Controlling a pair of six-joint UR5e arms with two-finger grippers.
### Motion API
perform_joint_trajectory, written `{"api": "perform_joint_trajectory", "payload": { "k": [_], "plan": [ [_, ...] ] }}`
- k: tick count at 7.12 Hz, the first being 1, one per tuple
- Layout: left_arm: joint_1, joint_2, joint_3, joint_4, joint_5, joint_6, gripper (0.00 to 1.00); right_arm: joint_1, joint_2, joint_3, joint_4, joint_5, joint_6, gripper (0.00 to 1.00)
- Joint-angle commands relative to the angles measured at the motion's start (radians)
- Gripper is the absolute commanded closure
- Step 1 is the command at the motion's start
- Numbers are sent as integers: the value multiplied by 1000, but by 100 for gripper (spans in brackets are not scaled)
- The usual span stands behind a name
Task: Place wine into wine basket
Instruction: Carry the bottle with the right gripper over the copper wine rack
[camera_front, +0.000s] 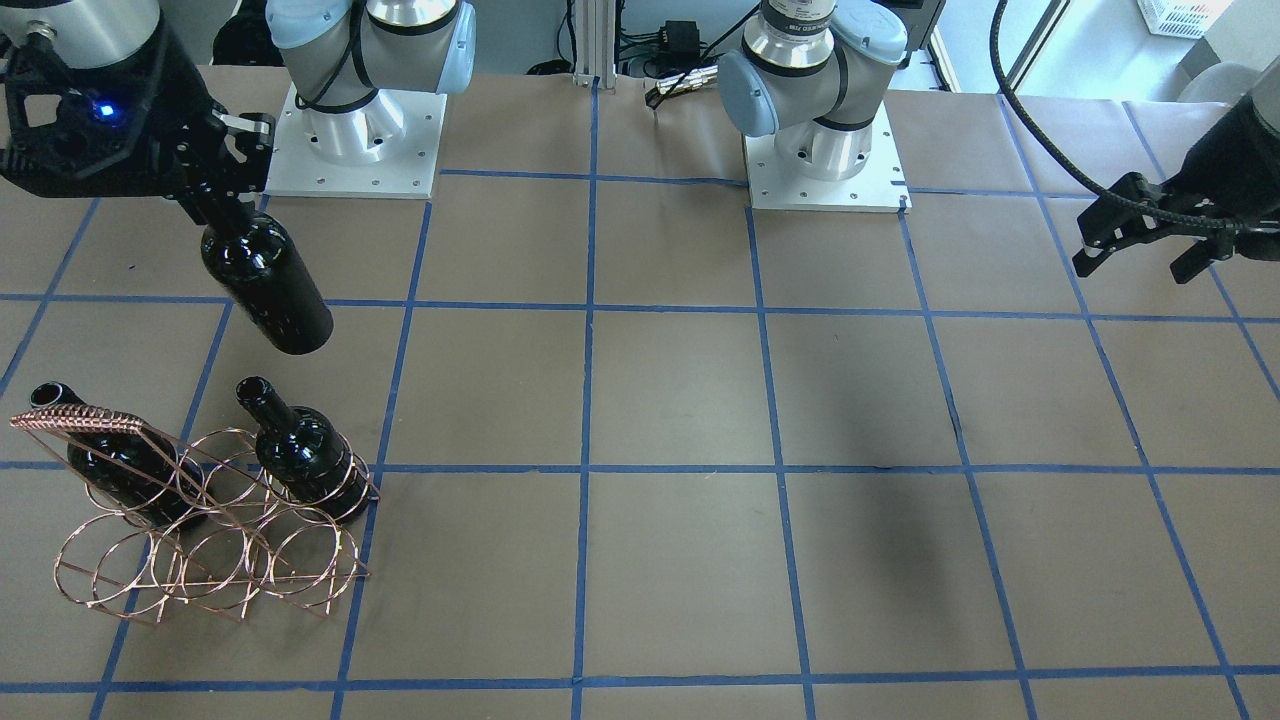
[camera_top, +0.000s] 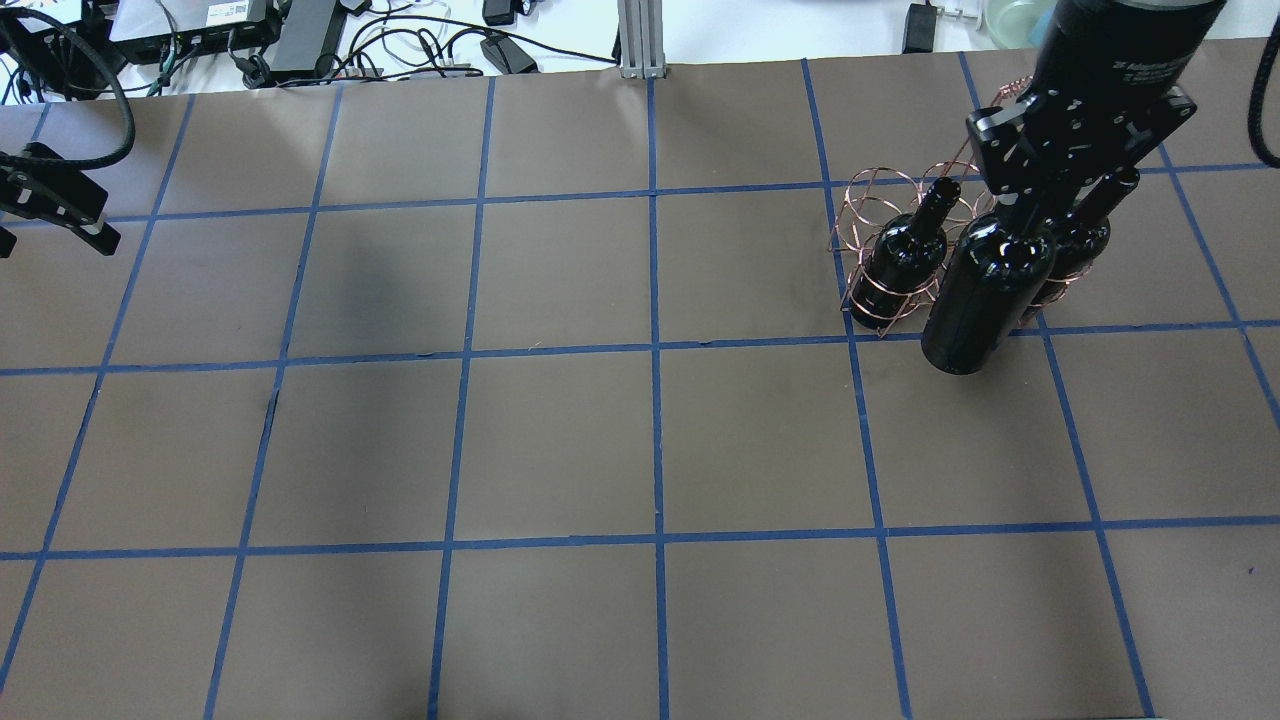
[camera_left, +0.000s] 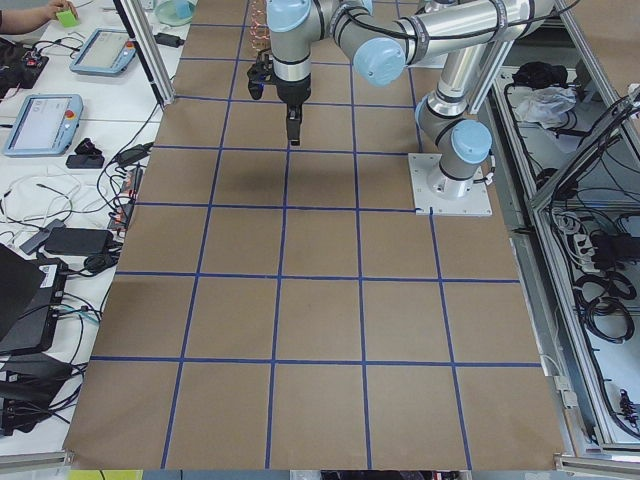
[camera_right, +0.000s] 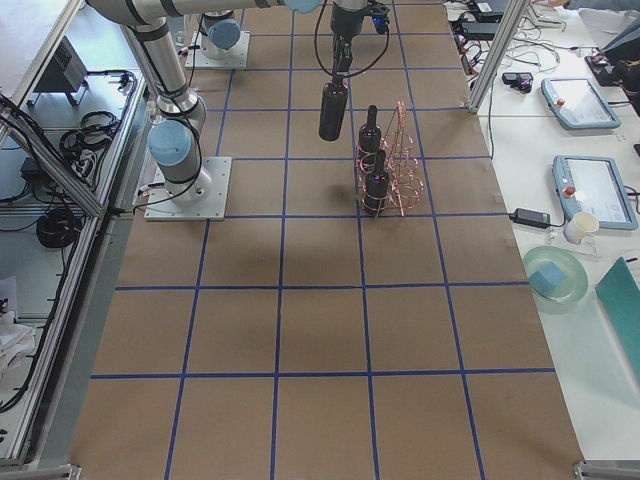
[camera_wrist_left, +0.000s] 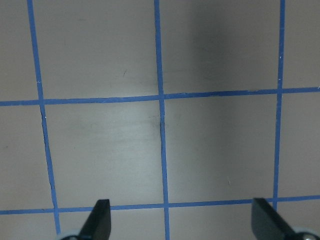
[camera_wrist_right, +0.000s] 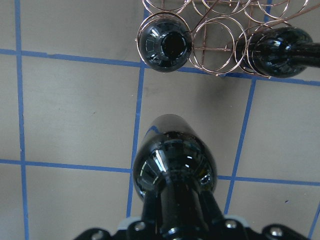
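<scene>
My right gripper (camera_front: 218, 205) is shut on the neck of a glossy black wine bottle (camera_front: 270, 292). The bottle hangs upright above the table, just on the robot's side of the copper wire basket (camera_front: 205, 560). It also shows in the overhead view (camera_top: 985, 290) and the right wrist view (camera_wrist_right: 175, 165). Two more black bottles (camera_front: 305, 455) (camera_front: 120, 465) stand in the end rings of the basket's row nearest the robot. The ring between them (camera_wrist_right: 220, 45) is empty. My left gripper (camera_front: 1138, 265) is open and empty, far across the table; the left wrist view shows its fingers (camera_wrist_left: 100, 217) spread over bare table.
Brown table paper (camera_top: 560, 440) carries a blue tape grid. The two arm bases (camera_front: 355, 130) (camera_front: 825, 140) stand at the robot's edge. Cables and boxes (camera_top: 300, 40) lie beyond the far edge.
</scene>
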Motion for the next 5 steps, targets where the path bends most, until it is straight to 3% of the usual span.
{"api": "perform_joint_trajectory", "payload": {
  "k": [1, 5],
  "plan": [
    [0, 0, 0, -1, 3, 0, 0, -56, 20, 3, -69, 9, -80, 93],
    [-1, 3, 1, -1, 15, -6, 0, -83, 86, 3, -229, 9, -191, 96]
  ]
}}
